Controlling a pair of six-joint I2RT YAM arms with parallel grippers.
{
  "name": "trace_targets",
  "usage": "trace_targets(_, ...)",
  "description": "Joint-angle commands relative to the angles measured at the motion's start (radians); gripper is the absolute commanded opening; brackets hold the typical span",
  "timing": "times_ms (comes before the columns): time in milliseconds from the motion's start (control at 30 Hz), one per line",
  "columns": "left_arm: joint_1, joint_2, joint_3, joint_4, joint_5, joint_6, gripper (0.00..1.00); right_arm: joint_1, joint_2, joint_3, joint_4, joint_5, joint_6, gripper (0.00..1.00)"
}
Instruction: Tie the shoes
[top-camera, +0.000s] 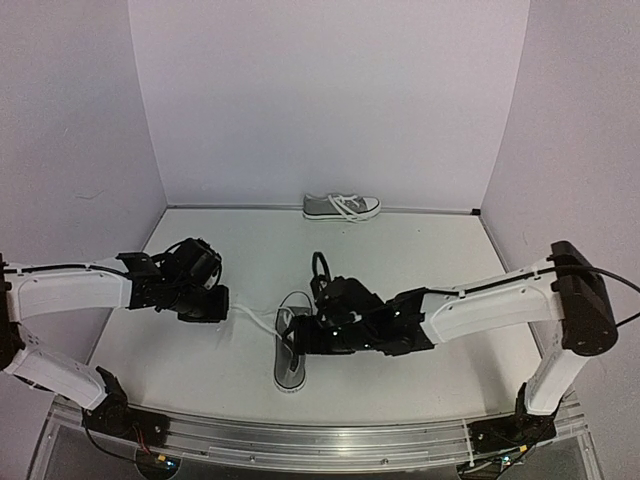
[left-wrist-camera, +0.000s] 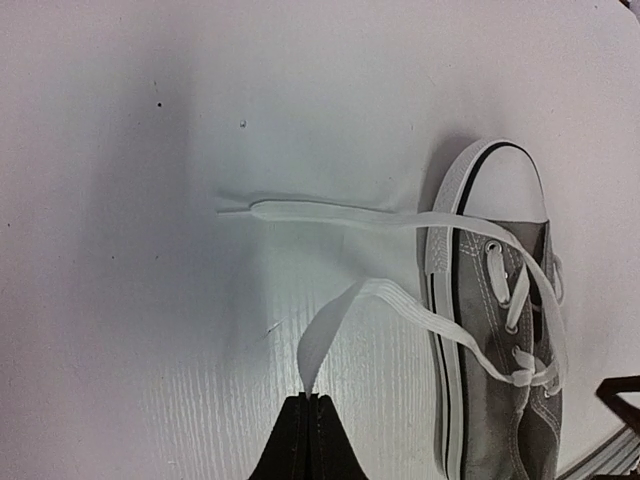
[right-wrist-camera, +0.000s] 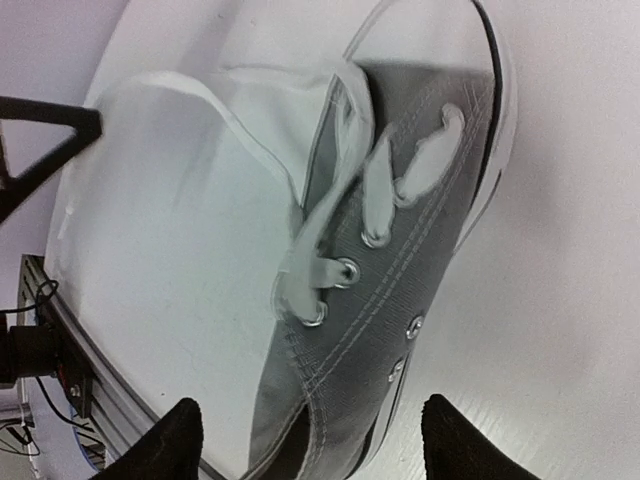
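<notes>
Two shoes on the white table (top-camera: 420, 250) right now. The far shoe (top-camera: 342, 207) sits on its side-on profile right up against the back wall (top-camera: 330, 100), well apart from both arms, laces lying loose on top of it.

All the action is at the near shoe (top-camera: 290, 350), down by the front edge between the two arms. The left gripper (top-camera: 216, 304) is out to the shoe's left, and the left wrist view shows its fingers (left-wrist-camera: 296, 445) pressed together, pinching one strand of white lace (left-wrist-camera: 400, 300). That strand runs twisted and slack from the fingertips in an arc to the eyelets of the near shoe. A second lace end (left-wrist-camera: 300, 211) lies loose on the table beyond it, its tip pointing away from the shoe.

Over on the other side, the right gripper (top-camera: 300, 335) is low over the near shoe. From the right wrist view its two fingers (right-wrist-camera: 165, 440) are spread wide, the grey canvas side of the shoe lying between them, with no contact that I can make out. The lace crosses loosely through the metal eyelets (right-wrist-camera: 347, 268), and a wide, slack loop of lace (right-wrist-camera: 180, 90) bows out over the table beside the shoe.

The shoe's mouth is mostly hidden under the right gripper, so I cannot tell what it holds
</notes>
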Motion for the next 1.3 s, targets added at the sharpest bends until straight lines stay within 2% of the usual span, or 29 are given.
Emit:
trace_targets(0, 0.001, -0.071, -0.044, -0.022, 0.016, -0.017, 0.0, -0.006, -0.133, 0.097, -0.032, 0.134, -0.254, 0.82)
trace_targets(100, 0.001, -0.1, -0.092, -0.001, 0.038, -0.039, 0.0, -0.025, -0.035, 0.253, -0.117, 0.151, -0.435, 0.81)
trace_targets(233, 0.001, -0.145, -0.161, 0.015, 0.075, -0.096, 0.0, -0.06, 0.123, 0.48, -0.205, 0.117, -0.552, 0.76)
trace_targets(433, -0.001, -0.301, -0.271, 0.005, 0.089, -0.177, 0.0, -0.133, 0.306, 0.645, -0.242, -0.003, -0.655, 0.63)
trace_targets(633, -0.001, -0.378, -0.342, 0.011, 0.103, -0.203, 0.0, -0.173, 0.479, 0.809, -0.3, -0.128, -0.765, 0.62)
trace_targets(967, -0.001, -0.367, -0.368, 0.033, 0.103, -0.195, 0.0, -0.196, 0.726, 1.127, -0.368, -0.253, -0.79, 0.57)
trace_targets(1267, -0.001, -0.366, -0.371, 0.041, 0.092, -0.195, 0.0, -0.194, 0.845, 1.256, -0.421, -0.285, -0.791, 0.52)
